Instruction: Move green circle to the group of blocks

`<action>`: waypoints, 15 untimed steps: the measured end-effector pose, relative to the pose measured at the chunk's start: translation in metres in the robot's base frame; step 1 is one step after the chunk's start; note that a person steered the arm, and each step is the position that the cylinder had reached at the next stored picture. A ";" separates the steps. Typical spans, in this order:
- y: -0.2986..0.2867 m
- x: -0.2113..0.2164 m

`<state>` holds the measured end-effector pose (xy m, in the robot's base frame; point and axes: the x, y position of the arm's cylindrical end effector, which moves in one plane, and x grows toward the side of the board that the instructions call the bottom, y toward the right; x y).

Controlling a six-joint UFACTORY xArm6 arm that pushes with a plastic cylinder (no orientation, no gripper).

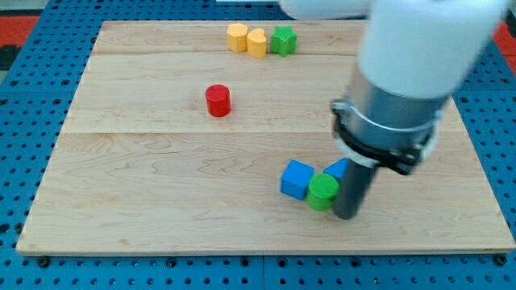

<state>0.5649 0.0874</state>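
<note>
My tip [345,216] stands on the bench [145,201] at the view's lower right, touching or just beside the right side of the green circle [322,190]; there are no jaws on this arm, only the straight dark rod, so nothing opens, closes or grips. The green circle sits between the rod and a blue cube [296,179] on its left, which it touches, and a second blue block [338,168] shows behind it, partly hidden by the rod, its shape unclear. Well apart, at the view's top, 3 blocks sit in a touching row: a yellow hexagon-like block [236,37], a yellow heart-like block and a green star-like block [283,39]. A red cylinder [218,101] stands alone on the left of centre. I judge the green circle to be light, rigid and low, likely to slide readily on the smooth wood, and, being round, to roll off the rod sideways if the contact is off-centre. There is no taking hold of it; the place to bear on would be the flank opposite the intended direction, through its middle. Which cluster the task means I cannot tell, and it already touches the blue pair
</note>
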 end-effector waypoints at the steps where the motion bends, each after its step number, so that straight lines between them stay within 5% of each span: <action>1: -0.011 -0.024; 2: -0.040 -0.045; 3: -0.019 -0.017; 7: -0.075 -0.109; 9: -0.050 -0.100; 12: -0.090 -0.113; 13: -0.101 -0.158; 15: -0.128 -0.140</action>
<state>0.4249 -0.0411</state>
